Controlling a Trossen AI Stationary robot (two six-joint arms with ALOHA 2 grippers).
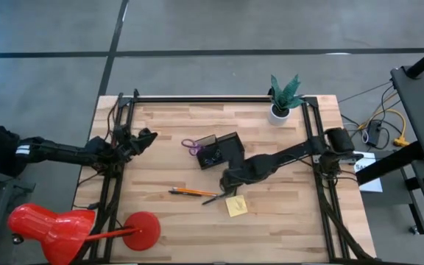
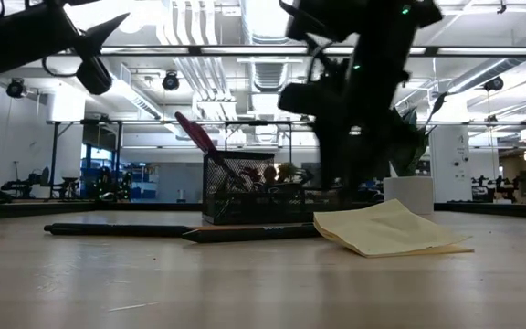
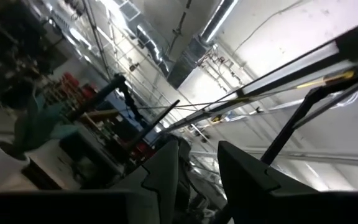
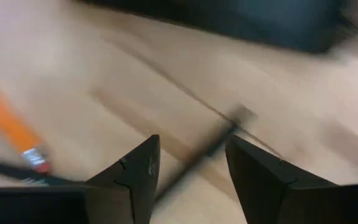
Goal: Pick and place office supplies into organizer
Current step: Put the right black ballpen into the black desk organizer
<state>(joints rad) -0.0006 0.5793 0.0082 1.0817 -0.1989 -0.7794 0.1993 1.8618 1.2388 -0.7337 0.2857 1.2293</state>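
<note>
My right gripper (image 1: 229,182) is open and low over the table, just near of the black organizer (image 1: 219,149). In the right wrist view its fingers stand on either side of a thin dark pen (image 4: 211,148) that lies on the wood, and I see no touch. The orange pencil (image 1: 190,191) lies to the pen's left and also shows in the right wrist view (image 4: 10,127). The yellow sticky-note pad (image 1: 235,206) lies flat nearby. The purple-handled scissors (image 2: 194,133) stick up out of the organizer (image 2: 245,190). My left gripper (image 1: 146,137) is open, raised at the table's left edge.
A white pot with a green plant (image 1: 283,99) stands at the far edge. A red desk lamp (image 1: 50,228) stands at the near left corner with its round base (image 1: 143,230) on the table. Bare wood lies to the right of the sticky-note pad.
</note>
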